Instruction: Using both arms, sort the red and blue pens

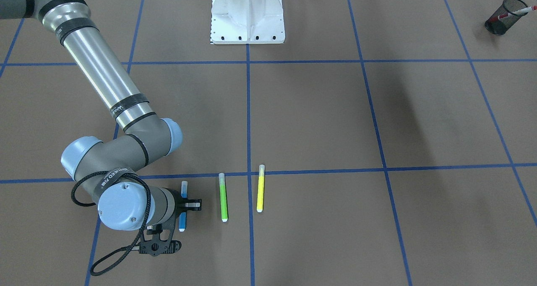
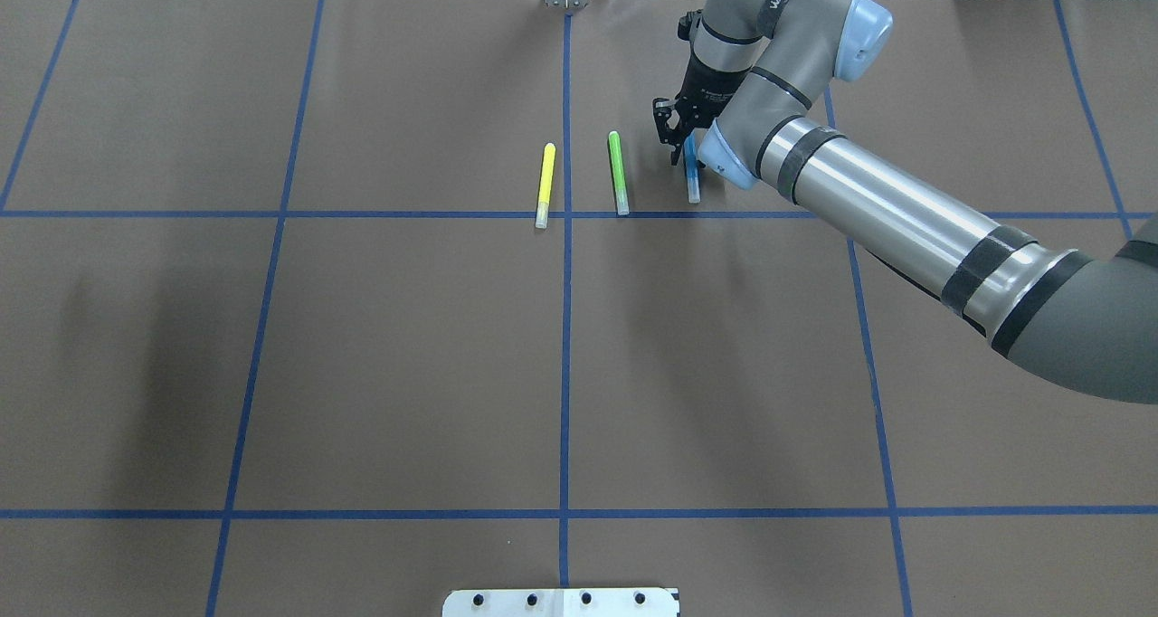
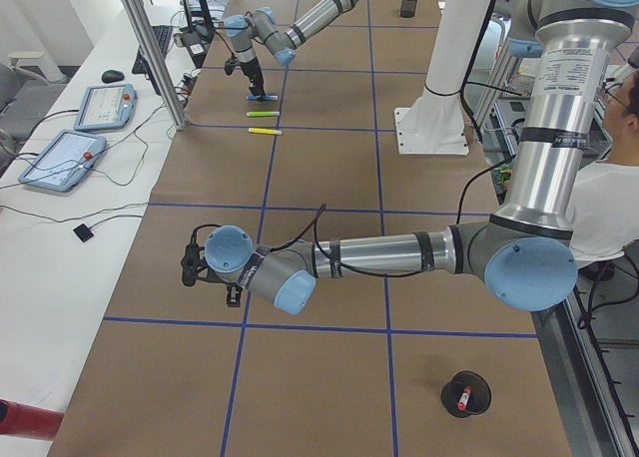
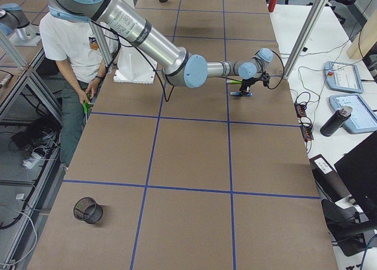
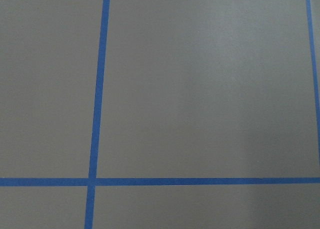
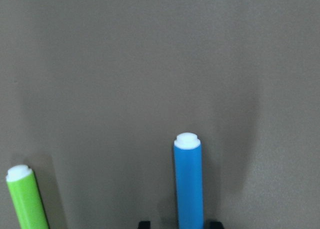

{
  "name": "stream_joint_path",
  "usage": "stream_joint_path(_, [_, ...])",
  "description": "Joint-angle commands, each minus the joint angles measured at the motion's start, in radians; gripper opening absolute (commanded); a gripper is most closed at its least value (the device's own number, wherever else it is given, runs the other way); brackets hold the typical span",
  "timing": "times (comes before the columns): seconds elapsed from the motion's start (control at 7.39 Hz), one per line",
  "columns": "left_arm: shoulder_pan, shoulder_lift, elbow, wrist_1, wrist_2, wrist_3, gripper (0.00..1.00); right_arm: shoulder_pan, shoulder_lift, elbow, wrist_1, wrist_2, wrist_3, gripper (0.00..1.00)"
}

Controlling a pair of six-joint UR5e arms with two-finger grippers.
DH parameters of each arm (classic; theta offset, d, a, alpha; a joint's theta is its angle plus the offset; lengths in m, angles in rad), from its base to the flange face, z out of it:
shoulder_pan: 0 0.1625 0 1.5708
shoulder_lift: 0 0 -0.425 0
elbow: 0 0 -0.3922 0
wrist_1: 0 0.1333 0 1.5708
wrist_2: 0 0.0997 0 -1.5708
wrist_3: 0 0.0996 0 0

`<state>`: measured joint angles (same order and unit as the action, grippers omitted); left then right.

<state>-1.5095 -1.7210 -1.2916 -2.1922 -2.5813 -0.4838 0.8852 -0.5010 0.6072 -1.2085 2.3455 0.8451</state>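
Table (image 2: 407, 373): brown, blue tape grid.
Right arm (image 2: 905, 219) stretches toward 12 o'clock edge in overhead view.
Left arm (image 3: 399, 252) high over table.
Right gripper (image 1: 183, 205) down over blue pen (image 6: 188, 184), jaws apart, one fingertip (image 6: 144, 224) each side.
Left gripper (image 3: 192, 267): cannot tell jaw state.
Mesh cup (image 1: 501, 22) holds red pen (image 1: 515, 12), leaning toward 2 o'clock in front-facing view.
Blue pen flat on table, long axis 12–6 in overhead view, clear cap at 6.
Green highlighter (image 1: 223, 198), then yellow highlighter (image 1: 260, 189), parallel at its 9 o'clock.
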Motion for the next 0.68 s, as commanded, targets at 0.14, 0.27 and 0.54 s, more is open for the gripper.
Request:
stream_joint_path(0.14, [0.0,0.0,-0.003,-0.001,-0.002,-0.004,0.92,0.0,-0.001,-0.004,0.0,0.0,-0.001,0.1])
stream_joint_path(0.27, [0.0,0.0,-0.005,-0.001,-0.002,-0.004,0.92,0.001,-0.001,-0.003,0.001,0.0,-0.001,0.0])
stream_joint_path(0.54, [0.0,-0.003,-0.009,-0.001,-0.002,-0.012,0.92,0.02,-0.002,0.006,0.001,0.0,0.0,0.0])
